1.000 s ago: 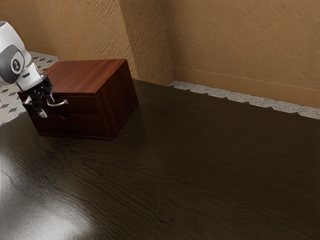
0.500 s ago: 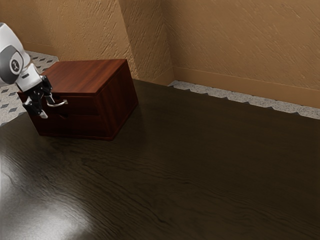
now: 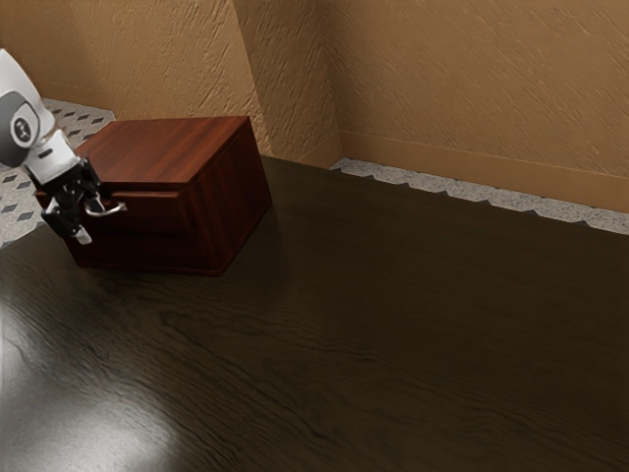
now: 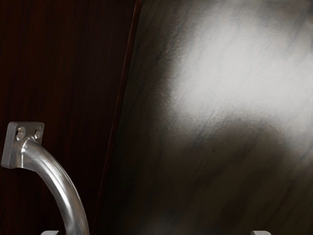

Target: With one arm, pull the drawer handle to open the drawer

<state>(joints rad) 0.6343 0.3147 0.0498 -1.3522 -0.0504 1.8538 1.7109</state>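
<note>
A dark red wooden cabinet (image 3: 172, 147) stands on the table at the exterior view's left. Its upper drawer (image 3: 147, 210) sticks out a little from the cabinet front. A curved silver handle (image 3: 108, 207) is fixed to that drawer front. My black gripper (image 3: 79, 218) is at the handle, with its fingers spread apart around it. In the wrist view the handle (image 4: 54, 181) arcs down from its mounting plate on the drawer front (image 4: 58, 73), close beside one fingertip (image 4: 49, 232). The other fingertip (image 4: 259, 232) stands far from it.
The cabinet rests on a dark glossy wooden tabletop (image 3: 373, 324) that stretches wide to the exterior view's right. A textured tan wall (image 3: 442, 79) runs behind it, with tiled floor (image 3: 15, 211) past the table's left edge.
My hand has moved a little toward the exterior view's left and the handle has come along with it. The upper drawer front has slid slightly out of the cabinet.
</note>
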